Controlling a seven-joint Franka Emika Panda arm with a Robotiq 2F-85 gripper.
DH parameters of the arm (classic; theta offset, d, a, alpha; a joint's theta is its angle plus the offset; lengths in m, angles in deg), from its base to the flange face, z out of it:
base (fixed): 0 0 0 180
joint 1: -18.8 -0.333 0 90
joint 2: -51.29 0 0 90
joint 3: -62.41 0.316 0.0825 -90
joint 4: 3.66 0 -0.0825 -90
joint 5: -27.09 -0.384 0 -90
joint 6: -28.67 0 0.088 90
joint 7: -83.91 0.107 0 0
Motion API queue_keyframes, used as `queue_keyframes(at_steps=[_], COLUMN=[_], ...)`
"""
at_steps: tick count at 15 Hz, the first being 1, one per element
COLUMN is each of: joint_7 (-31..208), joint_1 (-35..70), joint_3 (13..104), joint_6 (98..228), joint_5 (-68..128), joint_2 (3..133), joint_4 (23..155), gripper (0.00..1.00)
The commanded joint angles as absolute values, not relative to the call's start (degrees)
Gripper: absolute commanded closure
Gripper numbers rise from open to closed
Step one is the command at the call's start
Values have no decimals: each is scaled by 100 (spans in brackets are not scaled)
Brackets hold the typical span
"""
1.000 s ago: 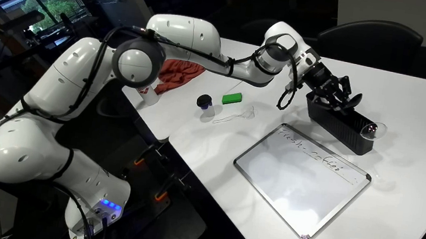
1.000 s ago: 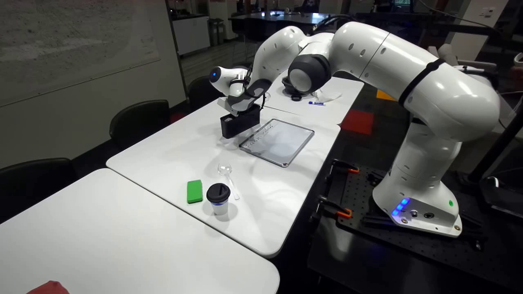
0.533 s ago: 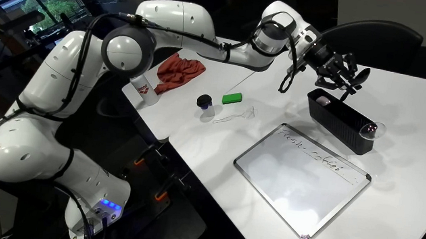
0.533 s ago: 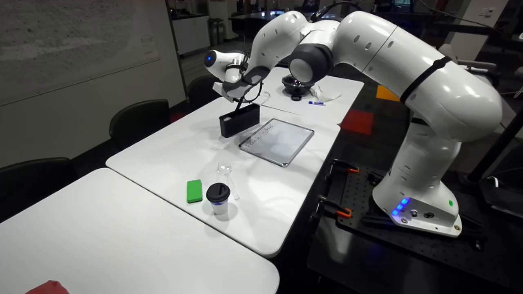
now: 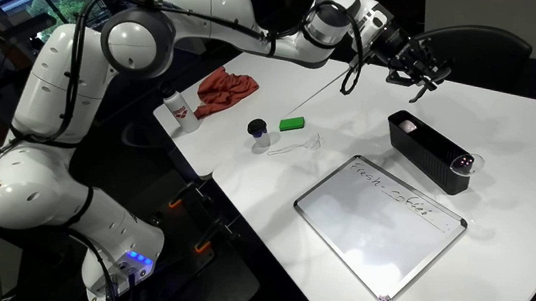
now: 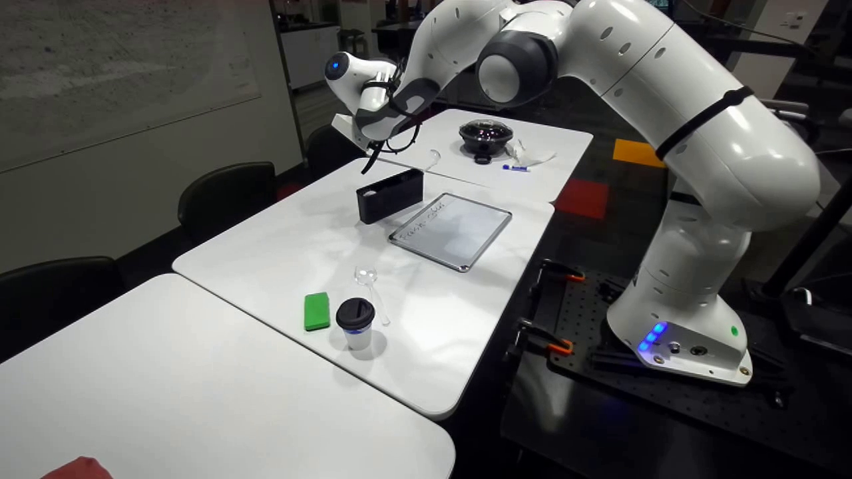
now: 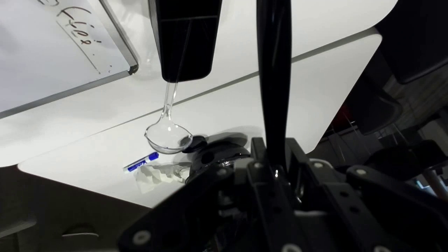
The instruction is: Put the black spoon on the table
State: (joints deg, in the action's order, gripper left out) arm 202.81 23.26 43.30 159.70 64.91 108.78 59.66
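My gripper (image 5: 429, 81) is shut on the black spoon (image 5: 415, 96) and holds it in the air above the white table (image 5: 531, 131). The spoon's handle (image 6: 371, 158) hangs tilted below the gripper in both exterior views; its bowl (image 5: 443, 72) shows beside the fingers. In the wrist view the handle (image 7: 274, 70) runs up from between the fingertips of the gripper (image 7: 274, 148); the bowl is not clear there. The black rectangular tray (image 5: 420, 161) stands on the table, lower than the spoon and apart from it. It also shows in the wrist view (image 7: 189, 45).
A clear ladle (image 7: 168, 136) lies in the tray, its bowl sticking out over one end. A whiteboard (image 6: 456, 233) lies beside the tray. A green block (image 6: 317, 311), a lidded cup (image 6: 356, 316), a clear spoon (image 6: 373, 293), a black bowl (image 6: 486, 136) and a marker (image 6: 516, 168) are on the tables.
My gripper has risen from the tray with the spoon and shifted away from it. The spoon's handle has come out of the tray and now hangs clear above the table.
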Motion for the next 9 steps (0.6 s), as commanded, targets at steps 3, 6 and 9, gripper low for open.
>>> queue_keyframes(at_steps=[3,6,9], joint_7=[20102,20568,21102], joint_1=[2122,1688,1260], joint_3=[4720,4555,4427], joint_6=[16798,17067,17091], joint_5=[5807,5405,5232], joint_2=[9990,9633,9270], joint_4=[7330,8036,8676], gripper=[95,95,95])
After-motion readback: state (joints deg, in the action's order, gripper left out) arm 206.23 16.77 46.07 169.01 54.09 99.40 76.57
